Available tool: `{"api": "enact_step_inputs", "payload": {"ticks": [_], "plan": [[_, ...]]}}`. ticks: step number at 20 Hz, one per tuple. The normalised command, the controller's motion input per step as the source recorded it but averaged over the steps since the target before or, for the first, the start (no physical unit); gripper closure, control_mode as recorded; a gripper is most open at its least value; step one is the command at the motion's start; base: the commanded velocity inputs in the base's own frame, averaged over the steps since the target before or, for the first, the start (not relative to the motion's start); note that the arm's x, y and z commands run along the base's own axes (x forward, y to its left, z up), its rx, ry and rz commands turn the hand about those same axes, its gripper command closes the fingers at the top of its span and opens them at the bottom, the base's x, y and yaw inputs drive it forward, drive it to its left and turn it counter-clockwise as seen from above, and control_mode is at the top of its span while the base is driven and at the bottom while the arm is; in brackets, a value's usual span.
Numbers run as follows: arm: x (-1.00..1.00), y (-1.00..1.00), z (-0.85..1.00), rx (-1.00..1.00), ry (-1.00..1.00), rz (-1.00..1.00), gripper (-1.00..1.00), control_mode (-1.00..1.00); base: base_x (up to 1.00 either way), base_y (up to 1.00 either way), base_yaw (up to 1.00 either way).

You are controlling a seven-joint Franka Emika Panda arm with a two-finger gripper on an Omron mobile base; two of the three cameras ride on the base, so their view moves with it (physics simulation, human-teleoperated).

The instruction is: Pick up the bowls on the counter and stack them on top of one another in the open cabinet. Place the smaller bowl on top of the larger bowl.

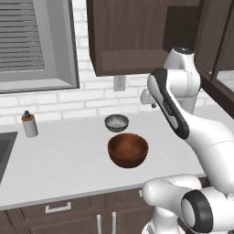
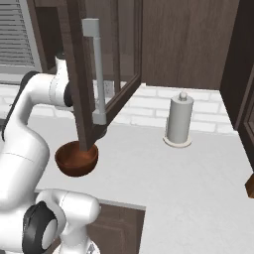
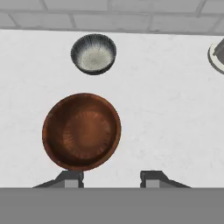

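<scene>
Reddish-brown and glossy, the larger bowl point(image 1: 128, 149) sits upright on the white counter point(image 1: 59, 160), near its front edge. The smaller bowl point(image 1: 117, 122), grey with a pale speckled inside, stands just behind it toward the brick wall, close but not touching. In the hand view both bowls appear from above: the small one point(image 3: 93, 54) near the tiled wall, the wooden one point(image 3: 81, 131) nearer the camera, a strip of bare counter between them. The gripper point(image 3: 111, 178) hovers above the counter with its jaws spread apart and nothing between them; its left fingertip point(image 3: 70, 177) shows just under the rim of the wooden bowl. Above the bowls hangs the open cabinet point(image 1: 130, 59), dark brown, its shelf bare. A small bottle point(image 1: 29, 124) with a dark cap stands on the counter at the left, beside the sink point(image 1: 4, 148). From the right base camera, a glass cabinet door point(image 2: 106, 69) swings out in front of the wooden bowl point(image 2: 75, 159), and a paper towel holder point(image 2: 178, 121) stands by the wall
</scene>
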Motion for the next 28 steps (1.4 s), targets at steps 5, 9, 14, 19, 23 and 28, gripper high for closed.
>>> {"api": "enact_step_inputs", "payload": {"ticks": [5, 9, 14, 19, 23, 28], "plan": [[-0.07, 0.0, 0.0, -0.01, -0.01, 0.01, -1.0, -1.0, 0.0, 0.0, 0.0], [-0.13, 0.65, -0.01, -0.01, -0.01, 0.0, -1.0, -1.0, 0.0, 0.0, 0.0], [-0.25, 1.0, -0.27, -0.17, -0.03, 0.01, -1.0, -1.0, 0.0, 0.0, 0.0], [0.0, 1.0, -0.4, -0.32, 0.0, 0.02, -1.0, -1.0, 0.0, 0.0, 0.0], [0.18, 0.24, -0.36, -0.26, 0.0, 0.02, -1.0, -1.0, 0.0, 0.0, 0.0], [0.65, 0.0, -0.15, -0.02, 0.0, 0.01, -1.0, -1.0, 0.0, 0.0, 0.0]]}}
